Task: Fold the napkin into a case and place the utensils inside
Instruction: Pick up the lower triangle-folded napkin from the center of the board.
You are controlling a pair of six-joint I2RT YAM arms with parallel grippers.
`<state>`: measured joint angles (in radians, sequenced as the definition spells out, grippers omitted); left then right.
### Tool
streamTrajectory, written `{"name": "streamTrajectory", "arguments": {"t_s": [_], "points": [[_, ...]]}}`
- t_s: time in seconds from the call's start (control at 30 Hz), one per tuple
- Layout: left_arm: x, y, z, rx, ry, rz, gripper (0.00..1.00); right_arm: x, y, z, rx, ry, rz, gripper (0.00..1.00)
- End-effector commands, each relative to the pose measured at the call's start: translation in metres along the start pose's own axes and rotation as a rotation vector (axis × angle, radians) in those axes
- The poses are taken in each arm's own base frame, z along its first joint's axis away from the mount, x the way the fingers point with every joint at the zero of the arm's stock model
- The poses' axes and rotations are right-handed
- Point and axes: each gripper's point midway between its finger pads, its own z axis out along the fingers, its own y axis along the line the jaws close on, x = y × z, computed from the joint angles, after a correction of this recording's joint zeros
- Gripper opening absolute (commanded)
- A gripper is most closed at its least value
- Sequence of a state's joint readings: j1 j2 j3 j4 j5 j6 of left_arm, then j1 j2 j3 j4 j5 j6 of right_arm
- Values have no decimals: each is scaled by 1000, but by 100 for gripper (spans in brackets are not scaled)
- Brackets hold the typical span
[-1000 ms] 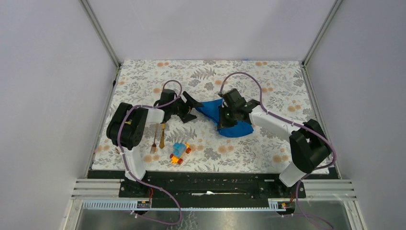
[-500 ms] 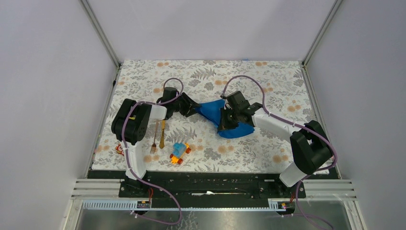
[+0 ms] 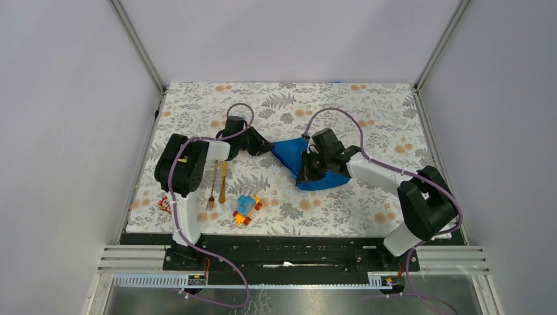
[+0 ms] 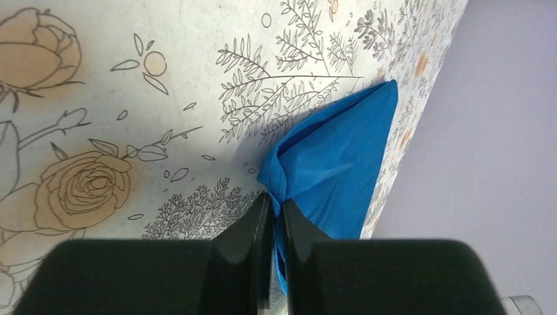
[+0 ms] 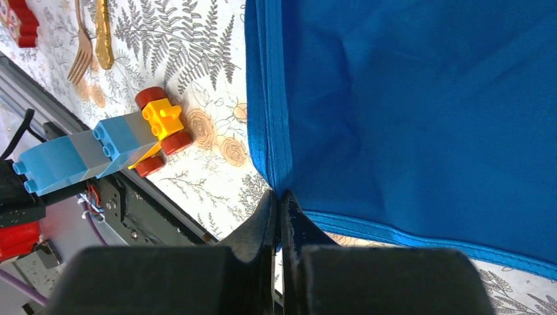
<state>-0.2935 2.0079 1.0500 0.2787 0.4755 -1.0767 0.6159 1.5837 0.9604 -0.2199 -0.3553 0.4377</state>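
Toy car [image 3: 247, 210] is nearest me, off to the near-left of my right gripper [image 3: 305, 176]. Fork [image 3: 211, 191] and knife [image 3: 223, 184] lie side by side, near-left of my left gripper [image 3: 266, 148] and clear of it. Right gripper: jaws narrow, pinching a corner of the napkin [image 3: 289, 154]. Left gripper: jaws narrow too, cloth nipped between the fingers at the napkin's left tip. Napkin spans between both grippers, low over the flowered table [image 3: 368, 111].
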Motion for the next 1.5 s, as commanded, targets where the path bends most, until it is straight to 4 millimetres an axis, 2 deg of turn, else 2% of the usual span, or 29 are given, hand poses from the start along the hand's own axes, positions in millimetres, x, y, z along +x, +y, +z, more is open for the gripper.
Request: {"name": "streamTrajectory", "arguments": {"t_s": [0.0, 0.17, 0.27, 0.37, 0.47, 0.6, 0.7, 0.97, 1.1, 1.2, 1.3, 1.43, 1.47], "points": [[-20, -14, -8, 22, -38, 61, 12, -7, 23, -10, -108, -41, -8, 0], [-42, -4, -38, -33, -93, 93, 10, 9, 35, 4, -167, 0, -4, 0], [-48, 0, -53, -94, -112, 135, 6, 21, 50, 14, -221, 34, -12, 0], [-50, -3, -65, -136, -144, 166, 2, 24, 67, 17, -330, 39, 14, 0], [-51, -7, -69, -195, -180, 189, 0, 28, 72, 18, -397, 43, 52, 0], [-52, -20, -67, -301, -262, 233, 0, 35, 64, 15, -463, 44, 125, 0], [-53, -29, -63, -368, -334, 230, 0, 41, 50, 12, -485, 50, 183, 0], [-39, -42, -52, -600, -491, 289, 0, 52, 23, 3, -487, 40, 260, 0], [-38, -45, -47, -581, -487, 292, 0, 57, 17, 4, -458, 49, 249, 0], [-38, -44, -42, -559, -416, 334, 0, 57, 19, 6, -454, 57, 236, 0], [-34, -44, -39, -420, -301, 356, 0, 58, 30, 11, -452, 79, 201, 0], [-22, -27, -45, -214, -106, 309, 1, 58, 42, 16, -442, 85, 167, 0], [-21, -25, -47, -180, -68, 308, 6, 57, 43, 17, -437, 84, 164, 0]]}}
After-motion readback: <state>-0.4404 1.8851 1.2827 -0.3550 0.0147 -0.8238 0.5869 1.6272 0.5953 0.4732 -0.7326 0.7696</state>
